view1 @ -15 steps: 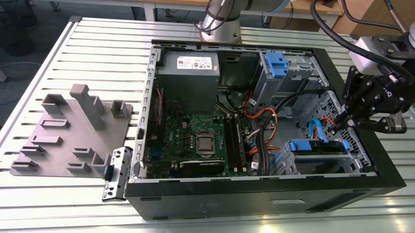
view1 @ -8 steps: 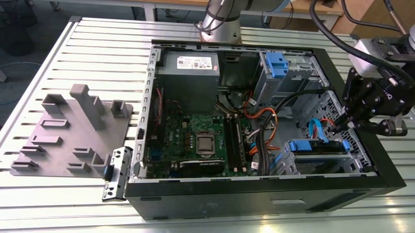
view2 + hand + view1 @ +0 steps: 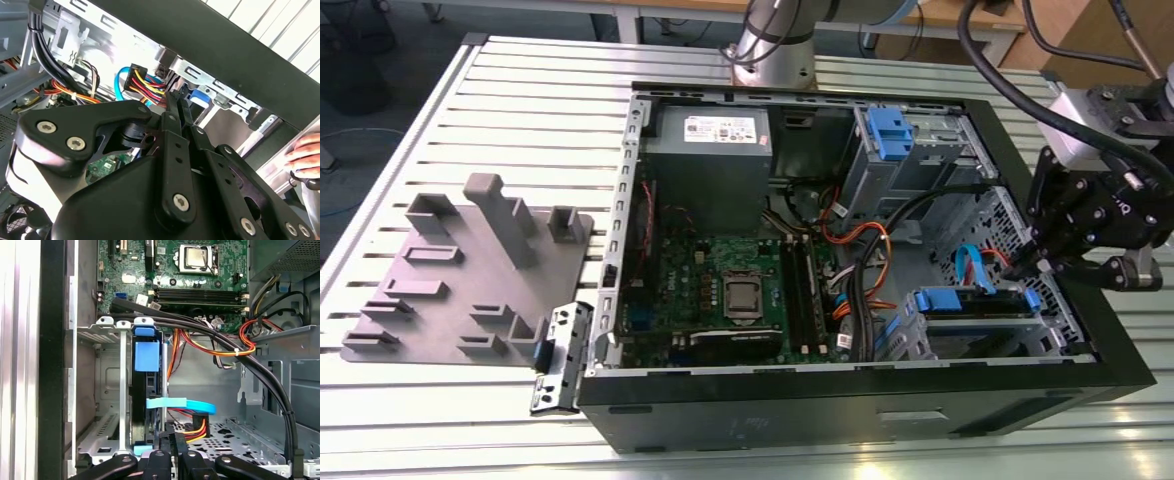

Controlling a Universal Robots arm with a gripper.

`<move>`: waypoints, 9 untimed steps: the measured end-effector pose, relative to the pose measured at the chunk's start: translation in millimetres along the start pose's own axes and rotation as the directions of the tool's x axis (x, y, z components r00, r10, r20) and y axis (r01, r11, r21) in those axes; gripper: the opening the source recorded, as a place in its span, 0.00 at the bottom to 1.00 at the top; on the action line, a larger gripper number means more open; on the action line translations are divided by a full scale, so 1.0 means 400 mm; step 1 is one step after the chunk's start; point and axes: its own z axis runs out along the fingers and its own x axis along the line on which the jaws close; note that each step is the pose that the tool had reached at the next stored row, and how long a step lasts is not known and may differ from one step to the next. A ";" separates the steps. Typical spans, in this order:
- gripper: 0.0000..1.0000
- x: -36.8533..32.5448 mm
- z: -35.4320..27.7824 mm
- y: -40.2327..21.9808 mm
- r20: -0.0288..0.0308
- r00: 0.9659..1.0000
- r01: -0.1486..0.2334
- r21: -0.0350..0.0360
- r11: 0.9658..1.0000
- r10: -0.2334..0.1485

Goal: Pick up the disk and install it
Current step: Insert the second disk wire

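A slatted metal table (image 3: 480, 110) carries an open black computer case (image 3: 854, 400), lying on its side with its interior facing up. Inside, a green motherboard (image 3: 720, 290) occupies the middle, and a large grey power-supply box (image 3: 707, 150) with a white sticker sits at the far end. An upright blue latch (image 3: 889, 135) with a grey metal cage stands toward the far corner on the exterior view's right. On the exterior view's left of the case lies a grey moulded fixture plate (image 3: 454, 280) with raised blocks, and a small metal bracket (image 3: 558, 360) rests just beside the case's near corner.

The arm's black gripper (image 3: 1047, 265) hangs over the case edge on the exterior view's right, reaching down into the drive bay region. The disk (image 3: 974, 305), with its blue plastic rails, sits in the drive cage near the case's front corner; in the first wrist view it stands on edge in the metal bay (image 3: 142, 390), a blue tab at its end, with a light blue data cable (image 3: 182, 404) and a bundle of red, yellow and black power wires (image 3: 195, 429) just beside it. The gripper's fingers (image 3: 172, 452) are drawn close together right at the disk's near end, but whether they clamp anything cannot be told. A person's hand (image 3: 305, 155) appears at the edge of the second wrist view.
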 end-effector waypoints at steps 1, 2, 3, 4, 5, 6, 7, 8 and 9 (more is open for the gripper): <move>0.16 0.002 0.000 0.000 0.000 1.000 0.000 0.000 1.000 0.000; 0.16 0.003 0.000 0.001 0.000 1.000 0.000 0.000 1.000 0.000; 0.16 0.004 0.000 0.001 0.000 1.000 0.000 0.000 1.000 0.000; 0.16 0.004 0.000 0.001 0.000 1.000 0.000 0.000 1.000 0.000; 0.16 0.004 0.000 0.001 0.000 1.000 0.000 0.000 1.000 0.000; 0.16 0.004 0.000 0.001 0.000 1.000 0.000 0.000 1.000 0.000; 0.16 0.004 0.000 0.001 0.000 1.000 0.000 0.000 1.000 0.000; 0.16 0.005 0.000 0.001 0.000 1.000 0.000 0.000 1.000 0.000; 0.16 0.005 0.000 0.001 0.000 1.000 0.000 0.000 1.000 0.000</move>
